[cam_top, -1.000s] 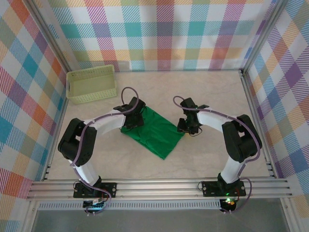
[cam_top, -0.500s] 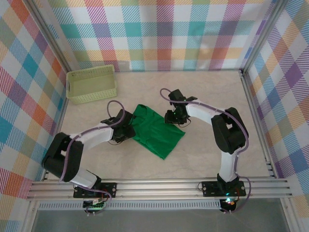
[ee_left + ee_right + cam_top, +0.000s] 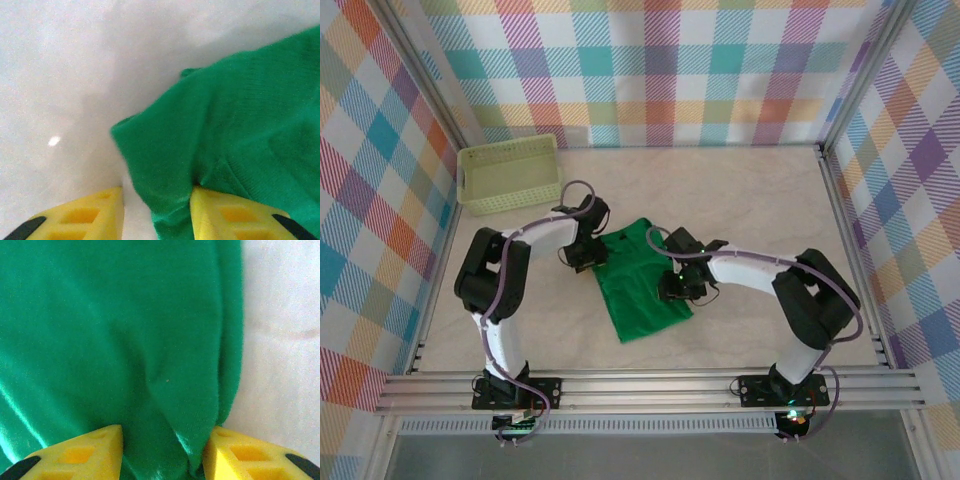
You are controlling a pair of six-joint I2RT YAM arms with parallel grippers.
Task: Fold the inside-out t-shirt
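Note:
The inside-out t-shirt (image 3: 638, 285) is a bright green, wrinkled cloth lying partly folded on the table between the two arms. My left gripper (image 3: 588, 252) sits at the shirt's upper left edge. In the left wrist view a corner of the t-shirt (image 3: 165, 150) lies between the yellow fingers (image 3: 225, 215), against the right one, with bare table beside the left one. My right gripper (image 3: 680, 287) is low over the shirt's right side. In the right wrist view a raised fold of the t-shirt (image 3: 190, 390) stands between its parted fingers (image 3: 240, 455).
A pale yellow-green lattice basket (image 3: 510, 172) stands at the back left of the table. Checked walls and metal rails (image 3: 620, 390) close in the marble-patterned tabletop (image 3: 760, 200).
The right gripper has come nearer and down along the shirt's right side, and the shirt is now narrower and turned. The left gripper has moved down to the shirt's top left edge.

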